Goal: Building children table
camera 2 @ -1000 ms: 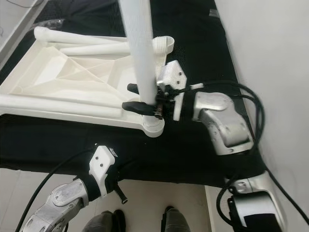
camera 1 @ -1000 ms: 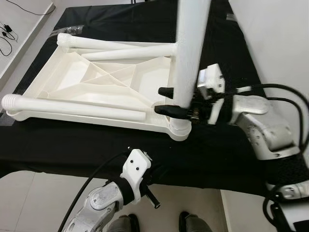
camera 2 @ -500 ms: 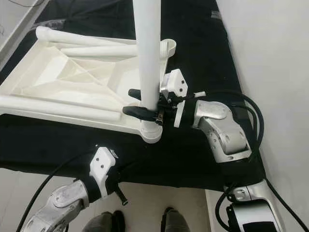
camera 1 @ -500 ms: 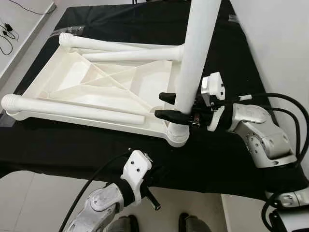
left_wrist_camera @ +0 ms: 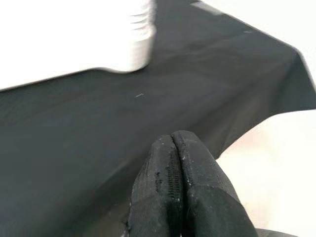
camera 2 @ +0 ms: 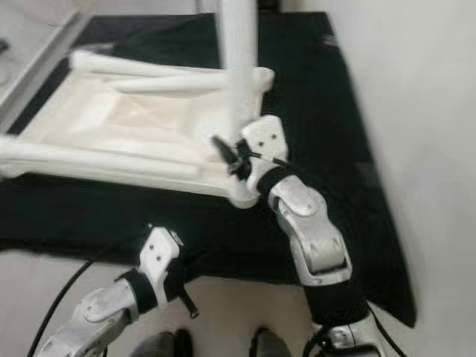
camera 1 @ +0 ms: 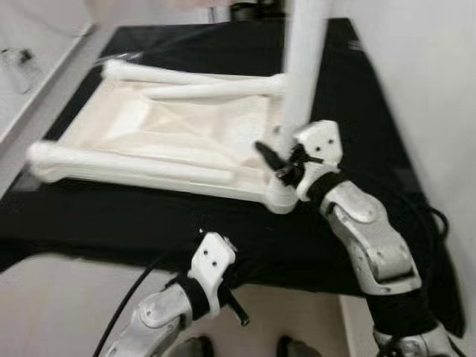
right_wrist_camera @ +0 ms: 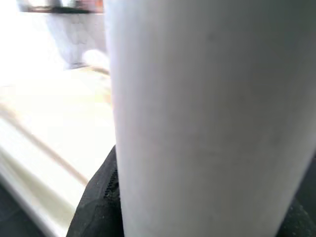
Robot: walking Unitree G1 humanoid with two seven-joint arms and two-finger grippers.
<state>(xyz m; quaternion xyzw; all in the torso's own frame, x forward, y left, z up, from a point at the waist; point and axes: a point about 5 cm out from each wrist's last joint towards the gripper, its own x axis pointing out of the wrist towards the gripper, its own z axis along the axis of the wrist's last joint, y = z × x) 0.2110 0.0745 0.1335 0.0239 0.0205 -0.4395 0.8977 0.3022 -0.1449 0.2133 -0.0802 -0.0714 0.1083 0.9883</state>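
Observation:
A white children's table (camera 1: 163,134) lies upside down on a black cloth (camera 1: 111,216). One white leg (camera 1: 303,74) stands upright over the near right corner socket (camera 1: 279,197). My right gripper (camera 1: 279,160) is shut on this leg just above the socket; in the right wrist view the leg (right_wrist_camera: 207,118) looms close, with black fingers (right_wrist_camera: 96,197) beside it. My left gripper (left_wrist_camera: 173,163) is shut on nothing, low at the cloth's front edge (camera 1: 234,305). Three more legs lie on the tabletop: one along the near edge (camera 1: 126,165), two at the far side (camera 1: 178,74).
A white wall (camera 1: 424,89) runs along the right of the cloth. The pale floor (camera 1: 67,297) lies in front, and my feet (camera 1: 290,348) show at the bottom. A black cable (camera 1: 126,312) trails along my left arm.
The view has shifted and blurred. My right arm has swung in, so the forearm now reaches up from below, and the leg it holds stands straighter over the corner socket. The left gripper stays low.

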